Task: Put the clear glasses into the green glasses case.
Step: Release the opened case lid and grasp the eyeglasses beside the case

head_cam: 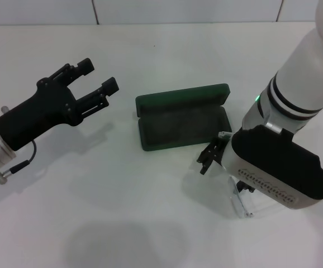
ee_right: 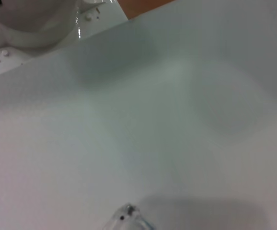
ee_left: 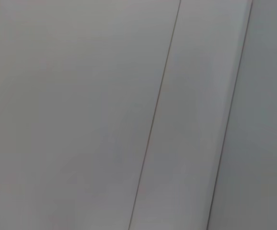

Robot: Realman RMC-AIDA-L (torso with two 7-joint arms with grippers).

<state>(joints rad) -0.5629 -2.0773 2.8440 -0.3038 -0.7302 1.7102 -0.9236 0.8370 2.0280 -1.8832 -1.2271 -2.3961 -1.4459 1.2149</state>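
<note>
Lying on the white table (head_cam: 150,223) just beside the case's (head_cam: 183,117) near right corner, the glasses (head_cam: 241,200) are mostly hidden under the right arm; only a clear lens and part of the frame show below it. They look light, slick and easily bent, with thin arms that would flex or snap under a hard squeeze, so the sturdier front frame near the bridge or a hinge corner seems the safest hold. The case sits open at mid-table, lid laid back, dark lining up and nothing in it. The right gripper (head_cam: 212,156) reaches low over the glasses, pointing toward the case; whether its fingers pinch anything I cannot tell. The left gripper (head_cam: 97,84) hovers well left of the case, fingers spread, holding nothing
</note>
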